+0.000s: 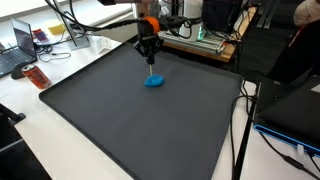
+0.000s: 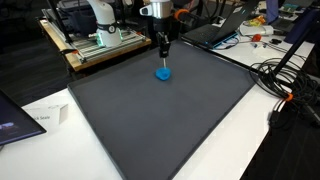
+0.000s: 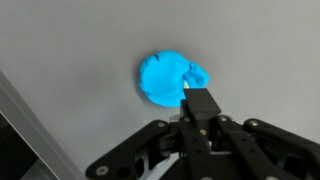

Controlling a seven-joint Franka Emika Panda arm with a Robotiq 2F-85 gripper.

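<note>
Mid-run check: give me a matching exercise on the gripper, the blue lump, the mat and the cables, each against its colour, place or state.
Things:
1. gripper
2. blue lump
3. mat
4. cables

Descriptions:
a. dark grey, lying flat
b. shut
c. on the mat, right below the gripper
d. black, off the mat's edge

Pairs: 1-b, 2-c, 3-a, 4-d
</note>
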